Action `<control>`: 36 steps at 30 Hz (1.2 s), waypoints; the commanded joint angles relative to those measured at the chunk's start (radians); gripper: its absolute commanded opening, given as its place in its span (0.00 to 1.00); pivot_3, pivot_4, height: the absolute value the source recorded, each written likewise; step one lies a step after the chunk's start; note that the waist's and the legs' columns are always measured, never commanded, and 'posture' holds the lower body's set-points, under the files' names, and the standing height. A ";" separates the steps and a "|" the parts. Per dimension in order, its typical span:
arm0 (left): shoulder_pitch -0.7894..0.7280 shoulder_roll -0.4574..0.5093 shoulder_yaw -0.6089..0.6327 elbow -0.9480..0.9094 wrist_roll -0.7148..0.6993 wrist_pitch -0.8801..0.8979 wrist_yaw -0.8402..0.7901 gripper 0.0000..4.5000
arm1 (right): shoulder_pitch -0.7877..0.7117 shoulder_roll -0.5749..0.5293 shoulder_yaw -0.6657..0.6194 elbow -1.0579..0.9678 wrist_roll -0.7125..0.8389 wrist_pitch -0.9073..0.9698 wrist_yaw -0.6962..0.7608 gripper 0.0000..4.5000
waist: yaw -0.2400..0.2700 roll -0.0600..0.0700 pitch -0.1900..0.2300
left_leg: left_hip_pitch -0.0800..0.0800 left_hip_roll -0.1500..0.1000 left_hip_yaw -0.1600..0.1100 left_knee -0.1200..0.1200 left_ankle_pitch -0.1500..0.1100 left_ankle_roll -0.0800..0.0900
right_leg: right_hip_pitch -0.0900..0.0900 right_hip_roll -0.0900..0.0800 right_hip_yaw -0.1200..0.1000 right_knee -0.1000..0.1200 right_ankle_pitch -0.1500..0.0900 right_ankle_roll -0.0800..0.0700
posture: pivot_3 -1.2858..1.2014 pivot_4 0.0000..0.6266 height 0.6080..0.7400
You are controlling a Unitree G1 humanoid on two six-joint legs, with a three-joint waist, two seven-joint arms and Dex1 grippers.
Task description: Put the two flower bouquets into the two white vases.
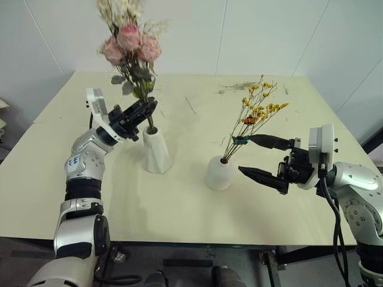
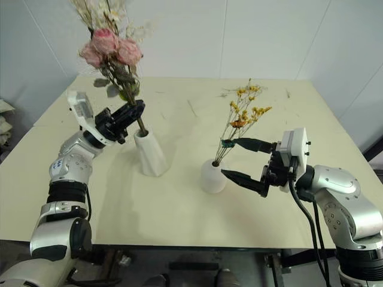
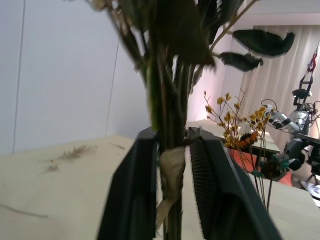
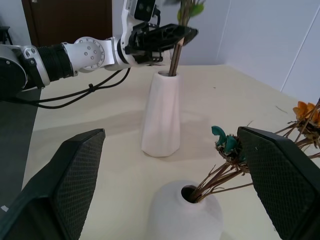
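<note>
The pink rose bouquet stands upright with its stems in the tall faceted white vase. My left gripper is just above the vase mouth. Its jaws are closed around the taped stems and just starting to open. The thin yellow spray leans right out of the short round white vase. My right gripper is open wide to the right of that vase. One finger is level with the teal tie, the other lower, and it holds nothing.
Both vases stand near the middle of the pale table, about a hand's width apart. Loose dried sprigs lie scattered toward the far edge. White walls close the scene behind the table.
</note>
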 commanded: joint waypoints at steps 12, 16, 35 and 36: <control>0.167 0.267 -0.016 -0.230 0.084 0.001 -0.055 0.99 | -0.008 0.011 -0.010 0.004 -0.006 -0.045 0.014 1.00 | 0.000 0.000 0.000 | 0.001 0.000 0.000 0.000 0.000 0.000 | 0.000 0.000 0.000 0.000 0.000 -0.001 | 0.52 0.24 1.00; 0.205 0.371 -0.033 -0.191 0.141 -0.051 -0.124 0.99 | -0.024 0.011 0.001 0.035 -0.013 -0.051 0.035 1.00 | 0.000 0.000 0.000 | 0.001 0.000 0.000 -0.001 0.000 0.000 | 0.000 0.000 0.000 -0.001 0.000 -0.001 | 0.52 0.24 1.00; 0.615 0.512 0.204 -0.560 -0.009 0.124 -0.143 0.99 | -0.193 -0.089 0.007 0.496 -0.176 -0.262 0.314 1.00 | -0.010 0.001 0.000 | 0.001 0.002 0.001 -0.002 -0.001 0.001 | 0.000 0.000 -0.001 -0.002 -0.001 -0.003 | 0.52 0.24 1.00; 0.639 0.512 0.226 -0.567 -0.008 0.107 -0.146 0.99 | -0.204 -0.092 0.016 0.516 -0.187 -0.268 0.329 1.00 | -0.012 0.001 0.000 | 0.001 0.002 0.002 -0.003 -0.001 0.001 | 0.000 0.000 -0.001 -0.003 -0.001 -0.003 | 0.52 0.24 1.00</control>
